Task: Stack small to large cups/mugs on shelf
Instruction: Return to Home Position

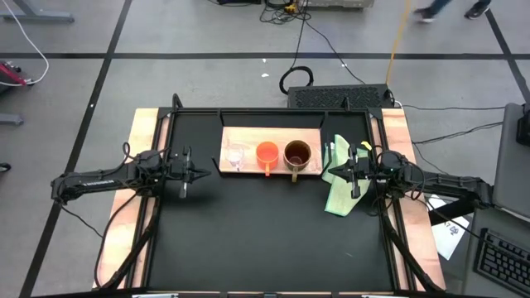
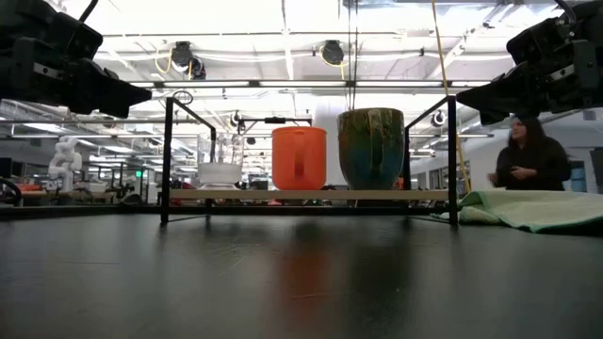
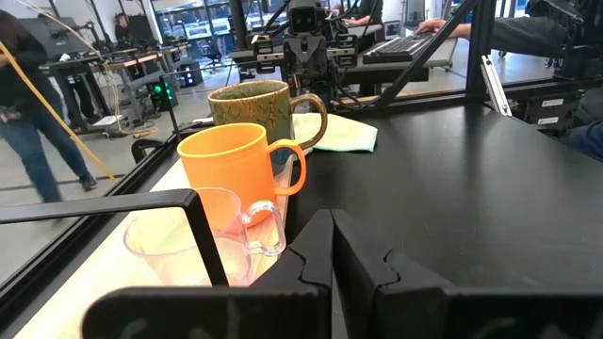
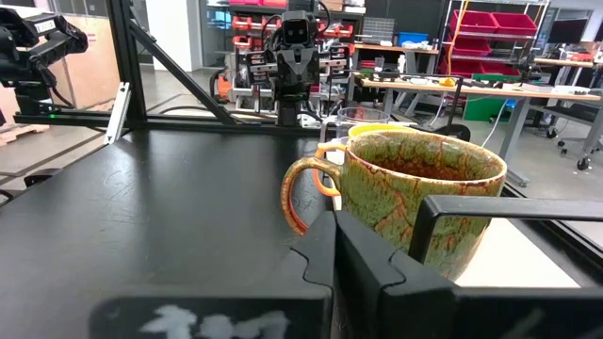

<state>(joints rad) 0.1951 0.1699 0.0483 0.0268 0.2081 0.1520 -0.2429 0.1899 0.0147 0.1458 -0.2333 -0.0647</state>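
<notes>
Basically done: all three cups stand upright in a row on the shelf [image 1: 248,136], at the far middle of the table [image 1: 265,240]. The clear glass cup [image 1: 236,157] is on the left, the orange cup [image 1: 267,153] in the middle and the brown mug [image 1: 297,154] on the right. They stand close but apart, so size rises left to right as the task asks. Handles face the near side, likely the side they were gripped from. The left gripper [image 1: 201,173] hovers raised just left of the shelf, pincer closed on nothing. The right gripper [image 1: 333,173] hovers just right of it, above the edge of the pale green cloth [image 1: 339,199], likewise closed and empty. Both hang clear of the cups, which fits arms with nothing left to carry.
</notes>
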